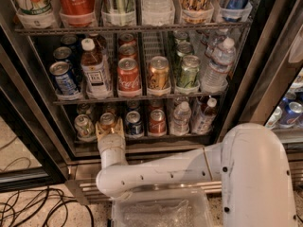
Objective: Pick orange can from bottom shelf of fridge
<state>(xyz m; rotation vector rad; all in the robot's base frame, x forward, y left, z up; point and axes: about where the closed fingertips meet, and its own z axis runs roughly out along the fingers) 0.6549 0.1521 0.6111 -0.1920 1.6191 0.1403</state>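
The fridge [239,98] stands open in front of me. The orange can [107,120] stands upright on the bottom shelf [142,139], second from the left, between a pale green can [84,125] and a blue can [134,123]. My gripper [110,129] reaches up from the white arm [156,171] and sits right at the front of the orange can, covering its lower part. Only the can's lid and upper body show.
A red can [157,121] and two bottles [180,117] stand further right on the bottom shelf. The rack above holds cans and bottles, including a gold can [158,72]. Cables [33,207] lie on the floor at left. A clear bin [161,212] sits below the arm.
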